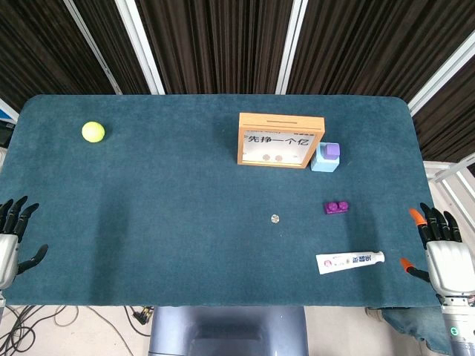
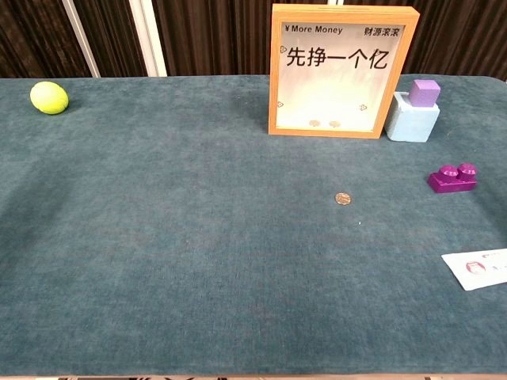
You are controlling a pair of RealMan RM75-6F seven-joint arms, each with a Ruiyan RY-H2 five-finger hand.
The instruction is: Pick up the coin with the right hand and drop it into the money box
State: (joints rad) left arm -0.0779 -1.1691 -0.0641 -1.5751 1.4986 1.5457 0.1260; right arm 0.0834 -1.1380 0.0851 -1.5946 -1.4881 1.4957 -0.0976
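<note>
A small round coin (image 1: 274, 218) lies flat on the teal tablecloth, right of centre; the chest view shows the coin (image 2: 343, 198) as copper-coloured. Behind it stands the money box (image 1: 280, 140), a wooden frame with a clear front and Chinese lettering, and the money box (image 2: 342, 70) holds two coins at its bottom. My right hand (image 1: 441, 248) hovers above the table's right front edge, fingers spread, holding nothing, far right of the coin. My left hand (image 1: 13, 237) hovers above the left front edge, also spread and empty. Neither hand shows in the chest view.
A light blue block with a purple cube on top (image 1: 326, 156) stands right of the money box. A purple brick (image 1: 337, 208) lies right of the coin. A toothpaste tube (image 1: 349, 261) lies near the front right. A yellow-green ball (image 1: 93, 131) sits at the far left.
</note>
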